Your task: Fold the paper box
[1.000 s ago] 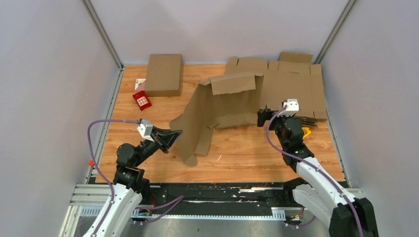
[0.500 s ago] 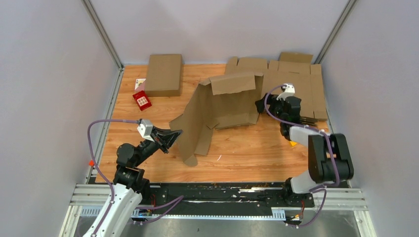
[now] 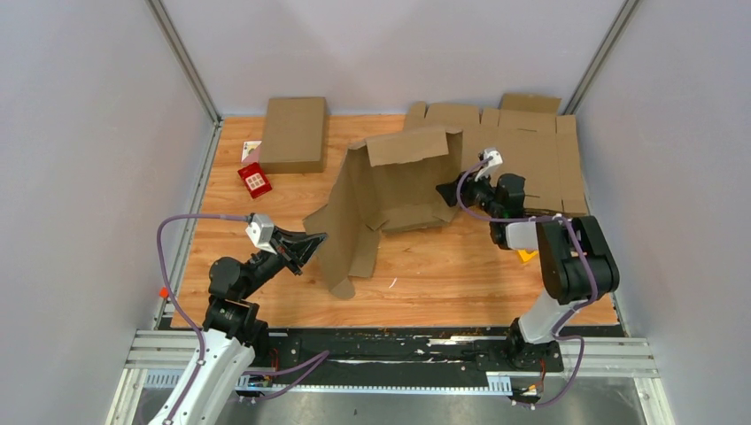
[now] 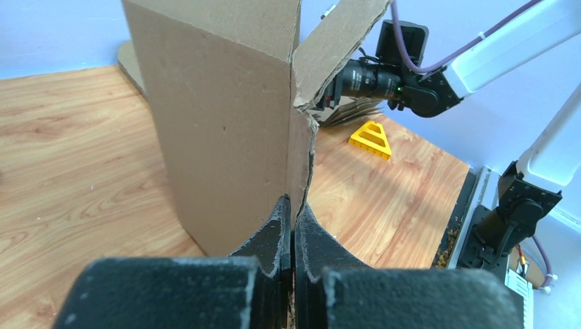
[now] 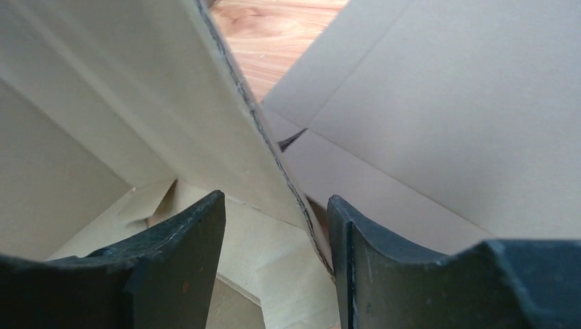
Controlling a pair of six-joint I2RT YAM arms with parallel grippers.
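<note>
Shifted toward centre frame, the right gripper (image 3: 445, 190) is placed, fingers parted, astride a paper box (image 3: 394, 181) wall; the left gripper (image 3: 313, 241) is clenched on its corner. Erecting is judged underway; closing is called for next.

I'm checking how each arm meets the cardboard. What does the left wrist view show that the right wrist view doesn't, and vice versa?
Only the left wrist view: the left gripper, jaws shut on the paper box at its corner edge; the box's outer face standing upright; the right arm reaching its far flap; a yellow triangular piece on the table.
Only the right wrist view: the right gripper, jaws open with a panel edge between them, and the box's inner faces.
Both: the brown cardboard and some wood table.
</note>
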